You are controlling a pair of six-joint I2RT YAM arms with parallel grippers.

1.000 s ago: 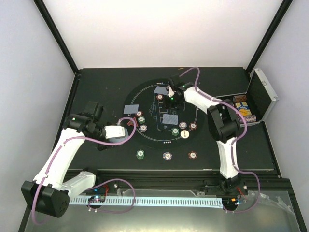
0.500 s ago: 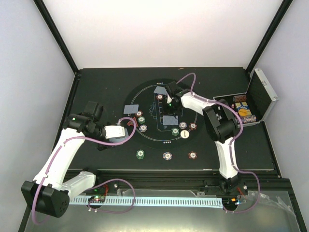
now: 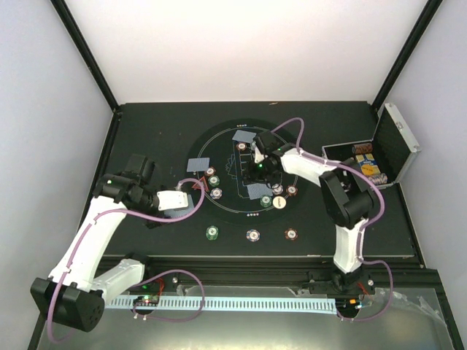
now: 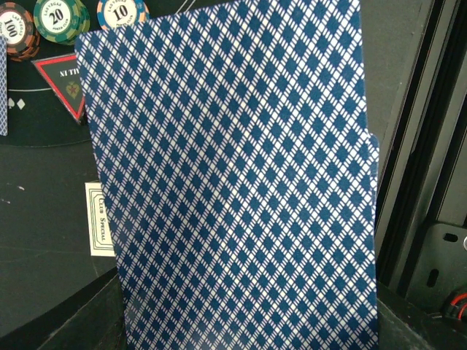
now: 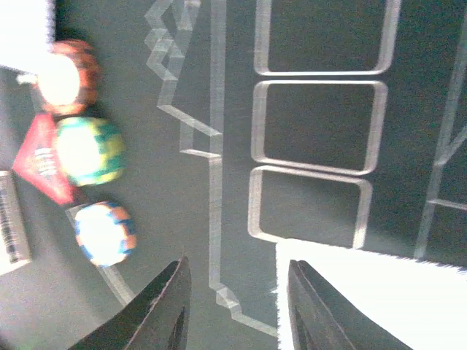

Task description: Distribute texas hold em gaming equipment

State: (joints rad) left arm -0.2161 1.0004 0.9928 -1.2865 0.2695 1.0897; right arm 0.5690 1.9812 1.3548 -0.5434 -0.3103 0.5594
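Playing cards [image 4: 233,182] clamped in left fingers [image 4: 73,321] | right fingers [image 5: 164,306] partly apart, empty, over mat [image 5: 314,124]

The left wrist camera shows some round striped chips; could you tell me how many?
3, along the top left edge: the chip marked 100 leftmost, the green chip marked 20 in the middle, the chip marked 10 rightmost. The blue diamond-patterned cards may hide more.

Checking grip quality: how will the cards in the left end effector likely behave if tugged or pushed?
The cards look thin and flat, so they are probably light and bendy. Their stepped right edge suggests several sheets, which could slide apart if pushed sideways.
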